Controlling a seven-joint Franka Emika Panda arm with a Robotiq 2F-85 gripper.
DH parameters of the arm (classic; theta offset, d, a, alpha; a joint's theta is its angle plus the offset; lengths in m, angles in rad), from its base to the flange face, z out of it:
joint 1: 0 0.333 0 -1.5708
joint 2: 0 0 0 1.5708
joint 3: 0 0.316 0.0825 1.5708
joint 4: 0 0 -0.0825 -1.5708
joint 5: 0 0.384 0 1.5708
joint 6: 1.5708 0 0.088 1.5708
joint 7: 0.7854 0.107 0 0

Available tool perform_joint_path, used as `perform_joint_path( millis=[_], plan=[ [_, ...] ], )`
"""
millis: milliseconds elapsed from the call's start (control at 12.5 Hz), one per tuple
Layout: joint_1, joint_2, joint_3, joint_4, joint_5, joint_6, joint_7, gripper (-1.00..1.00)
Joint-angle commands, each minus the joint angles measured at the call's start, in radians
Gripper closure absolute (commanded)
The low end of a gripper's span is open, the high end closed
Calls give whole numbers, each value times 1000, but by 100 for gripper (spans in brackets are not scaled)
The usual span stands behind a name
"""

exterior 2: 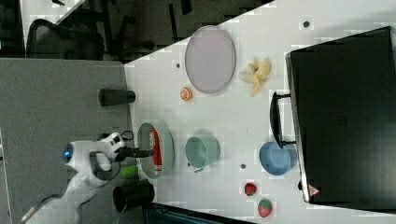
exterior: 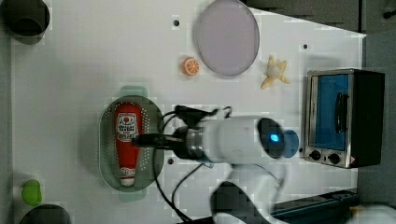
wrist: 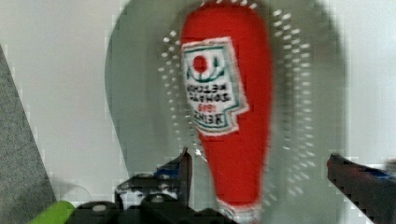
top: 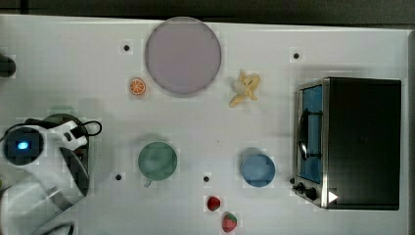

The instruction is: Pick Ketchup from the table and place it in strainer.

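Ketchup bottle [exterior: 126,142] lies flat inside the mint strainer [exterior: 106,140], label up, on the white surface [exterior: 70,70]. Gripper [wrist: 259,179] hovers just above it; fingers [wrist: 184,170] spread wide, released, holding nothing.

Top view: straight down over the table [top: 98,73]. Left and right views: high, oblique, farther back, both taking in the strainer [exterior: 108,140] by one table edge. Wrist view: close, facing down into the strainer.
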Motion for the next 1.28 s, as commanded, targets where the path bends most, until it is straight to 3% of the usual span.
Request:
perform_joint_path(
  millis=[80,320,560,1280],
  plan=[
    [-38,-225,-13,109,8,-215,112,-100],
    [-86,-362,-67,184,9,-551,108,-100],
    [-117,-433,-159,255,8,-731,106,-100],
    [-168,-485,-559,324,-8,-789,95,-100]
  ],
)
